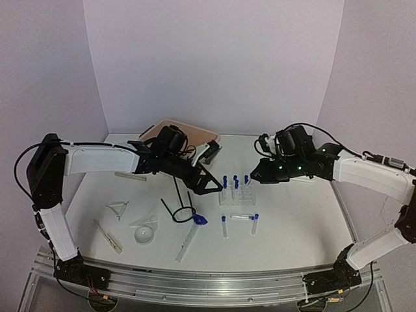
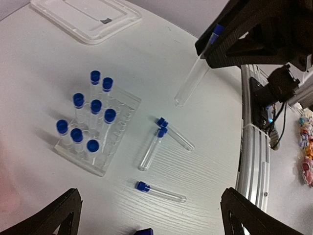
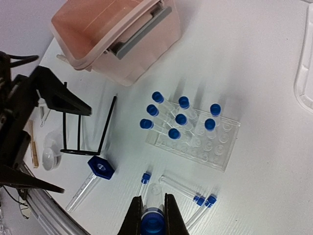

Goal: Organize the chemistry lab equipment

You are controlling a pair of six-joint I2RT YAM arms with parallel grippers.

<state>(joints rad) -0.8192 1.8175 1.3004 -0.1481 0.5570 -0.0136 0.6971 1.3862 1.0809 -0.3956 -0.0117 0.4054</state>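
We see one small blue-capped tube (image 3: 152, 223) pinched just below its cap in the right tool (image 3: 153, 203), whose jaws are closed on it. In the left wrist view it hangs tilted at the upper right with its rounded end free. The left tool (image 1: 205, 183) stands spread as wide as it goes and grips nothing, its two fingers (image 2: 58, 215) at the bottom corners of its own view. The right arm comes in from the right edge of the overhead view, its forearm slanting toward the centre and its tool just right of the clear rack (image 1: 235, 197). The left arm stretches across from the left edge, elbow high, with its tool just left of that rack. The rack sits at the centre of the tabletop (image 1: 292, 221) and holds eight capped tubes upright. Three loose tubes (image 2: 151, 149) lie flat just below it in the overhead view, two of them with caps almost touching. To the lower left of the rack we count one black wire ring stand (image 1: 179, 207), one longer tube with a blue hexagonal cap (image 3: 100, 168), one clear funnel (image 1: 144, 232) and one wooden clamp (image 1: 108, 236). A single beige tub (image 1: 179, 132) sits at the upper centre, and one white lid (image 2: 83, 17) lies at the upper left of the left wrist view.
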